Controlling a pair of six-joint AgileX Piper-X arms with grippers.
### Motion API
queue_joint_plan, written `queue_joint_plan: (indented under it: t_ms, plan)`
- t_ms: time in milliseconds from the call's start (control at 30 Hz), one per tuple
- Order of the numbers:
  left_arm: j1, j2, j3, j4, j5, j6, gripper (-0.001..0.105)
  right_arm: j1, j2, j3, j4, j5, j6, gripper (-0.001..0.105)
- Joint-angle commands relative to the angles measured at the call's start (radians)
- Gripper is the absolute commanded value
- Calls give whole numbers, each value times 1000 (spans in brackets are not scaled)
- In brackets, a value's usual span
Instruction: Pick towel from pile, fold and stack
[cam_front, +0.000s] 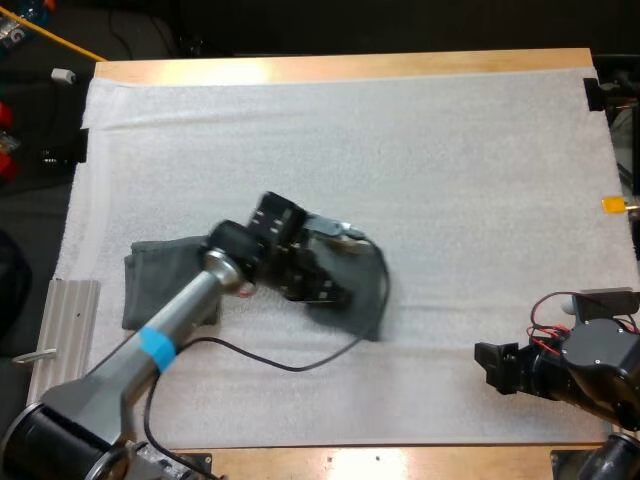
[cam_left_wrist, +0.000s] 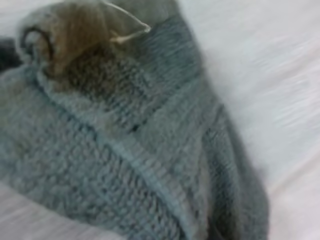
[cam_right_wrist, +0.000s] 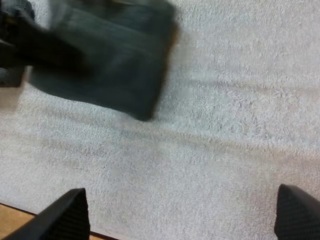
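Observation:
A dark grey-green towel (cam_front: 368, 300) lies folded at the left of the white mat (cam_front: 450, 170). My left gripper (cam_front: 312, 272) holds a second such towel above the mat, and its arm covers part of the first. The left wrist view looks from very close onto the held towel (cam_left_wrist: 125, 150), with its ribbed hem and a folded corner. My right gripper (cam_front: 497, 366) is held high over the mat's front right, apart from the towels. It is open, its fingertips (cam_right_wrist: 67, 212) wide apart over bare mat (cam_right_wrist: 225, 125), with the held towel's corner (cam_right_wrist: 120, 65) farther off.
A ribbed metal plate (cam_front: 70, 320) lies at the table's left edge beside the mat. The wooden table edge (cam_front: 350, 66) runs along the far side. Bare mat stretches behind and to the right of the towels.

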Motion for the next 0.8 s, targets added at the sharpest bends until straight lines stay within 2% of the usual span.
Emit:
queue_joint_plan:
  t_ms: [0,133,200,533,767]
  plan:
    - [21,-18,-19,66,-72,62,0,0,-2,-6,7,6,-4,72]
    - [110,-32,-71,192,-236,165,0,0,-2,-6,7,6,-4,72]
    - [153,-45,-96,235,-289,192,0,0,-2,-6,7,6,-4,72]
    - [329,-100,-118,308,-407,279,0,0,-2,-6,7,6,-4,72]
    - [411,-100,-99,307,-473,285,0,0,-2,-6,7,6,-4,72]
